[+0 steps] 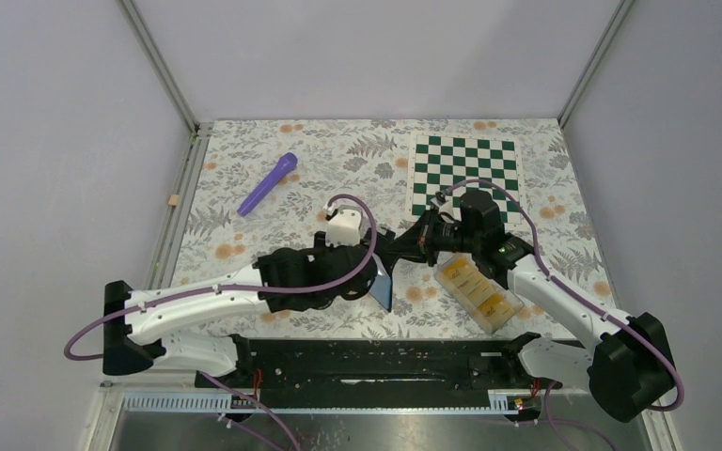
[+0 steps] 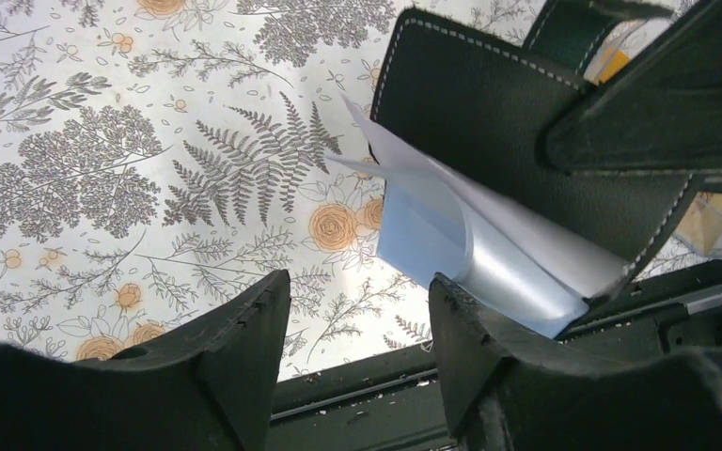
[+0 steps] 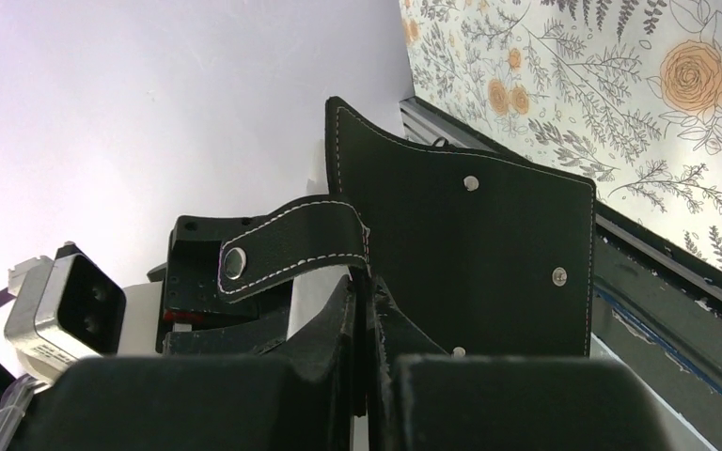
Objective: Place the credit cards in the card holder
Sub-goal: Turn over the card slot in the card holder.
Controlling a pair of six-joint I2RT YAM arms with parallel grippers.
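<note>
Floral tablecloth [image 1: 244,150], white walls [image 1: 56,141]. The right gripper [image 3: 365,291] is clamped on the open card holder [image 3: 489,254], held up at the top view's centre. Its glossy pockets [image 2: 489,263] hang just upper right of the left gripper [image 2: 357,291], whose jaws stand half apart and empty. The top view shows the credit cards [image 1: 475,285], lower right in a clear box [image 1: 517,308].

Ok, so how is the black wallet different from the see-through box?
The black wallet is dark leather you cannot see through, but the clear box shows the yellow cards inside it. The black wallet is held up off the table by the right gripper, while the clear box lies flat on it. The black wallet hangs open with shiny pockets fanned out. Both are rectangles.
</note>
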